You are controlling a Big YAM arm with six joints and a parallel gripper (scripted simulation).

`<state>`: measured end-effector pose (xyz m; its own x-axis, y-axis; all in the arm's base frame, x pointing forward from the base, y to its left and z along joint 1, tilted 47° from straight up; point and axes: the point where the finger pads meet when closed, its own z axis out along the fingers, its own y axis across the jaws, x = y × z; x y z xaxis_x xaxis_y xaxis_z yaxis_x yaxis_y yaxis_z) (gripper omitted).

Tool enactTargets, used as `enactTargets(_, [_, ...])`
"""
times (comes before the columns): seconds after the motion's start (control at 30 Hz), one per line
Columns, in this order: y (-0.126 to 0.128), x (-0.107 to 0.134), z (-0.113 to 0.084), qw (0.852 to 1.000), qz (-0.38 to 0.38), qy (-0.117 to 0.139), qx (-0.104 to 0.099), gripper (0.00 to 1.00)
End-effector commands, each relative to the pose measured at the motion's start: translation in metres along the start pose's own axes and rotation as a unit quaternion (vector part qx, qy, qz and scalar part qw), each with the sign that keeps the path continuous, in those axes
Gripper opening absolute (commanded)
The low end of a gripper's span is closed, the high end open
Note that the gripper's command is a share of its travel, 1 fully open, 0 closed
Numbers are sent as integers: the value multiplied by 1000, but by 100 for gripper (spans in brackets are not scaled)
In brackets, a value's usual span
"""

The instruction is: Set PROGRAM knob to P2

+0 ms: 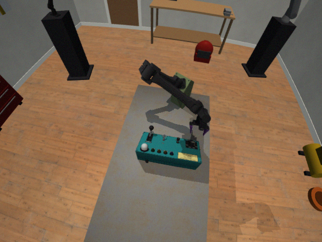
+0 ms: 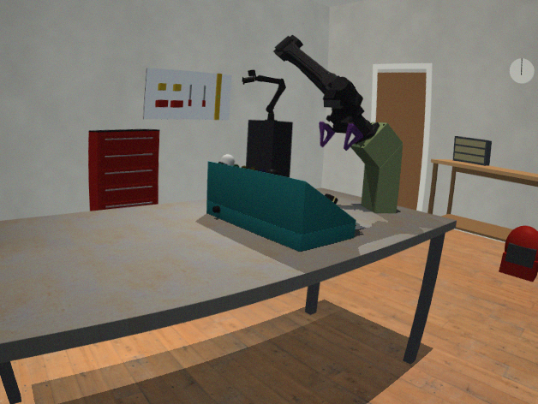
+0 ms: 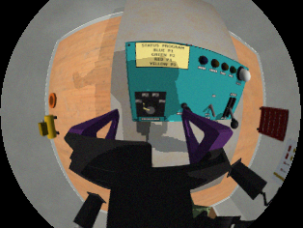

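The teal console (image 1: 168,152) stands on the grey table, also seen from its side in the exterior view (image 2: 277,206) and from above in the wrist view (image 3: 182,78). The PROGRAM knob sits on a dark square plate (image 1: 191,144) at the console's right end, above a yellow label (image 1: 187,156); the wrist view shows the plate (image 3: 151,104) and the label (image 3: 162,55). My gripper (image 1: 198,129) (image 2: 335,135) with purple fingers is open and empty. It hovers above and just behind the knob end, well clear of the panel. In the wrist view the knob plate lies between the fingers.
On the console are a black-ball lever (image 1: 151,129), a small toggle (image 1: 163,137), a small black control (image 1: 178,140), a white dome (image 1: 144,147) and a row of dark buttons (image 1: 161,151). The green arm base (image 1: 185,88) stands behind. The table's right edge is near the console.
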<state>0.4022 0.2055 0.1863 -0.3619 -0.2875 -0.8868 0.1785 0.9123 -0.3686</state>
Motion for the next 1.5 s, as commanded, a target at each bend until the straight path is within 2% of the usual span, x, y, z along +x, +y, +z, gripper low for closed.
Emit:
enactTargets(0.0, [0, -26, 1, 1000, 18, -12, -1, 100])
enactTargets(0.67, [0, -26, 1, 1000, 18, -12, -1, 100])
enactTargets(0.7, [0, -26, 1, 1000, 18, -12, -1, 70])
enactTargets(0.97, [0, -26, 1, 1000, 18, -12, -1, 70])
enactTargets(1.0, [1, -19, 1, 1000, 17, -12, -1, 70])
enactTargets(1.03, [4, 4, 1, 1000, 4, -4, -3, 70])
enactTargets(1.17, [9, 66, -5, 1000, 7, -7, -9, 70])
enactTargets(1.23, [9, 66, -5, 1000, 7, -7, -9, 70])
enactTargets(1.3, [7, 83, -6, 1000, 0, -7, -9, 70])
enactTargets(1.37, [7, 84, -6, 1000, 0, -7, -9, 70])
enactTargets(1.4, [12, 71, -5, 1000, 11, -13, -10, 70])
enactTargets(1.43, [6, 60, -5, 999, 27, -19, -7, 70])
enactTargets(1.47, [5, 60, -4, 999, 27, -19, -6, 70])
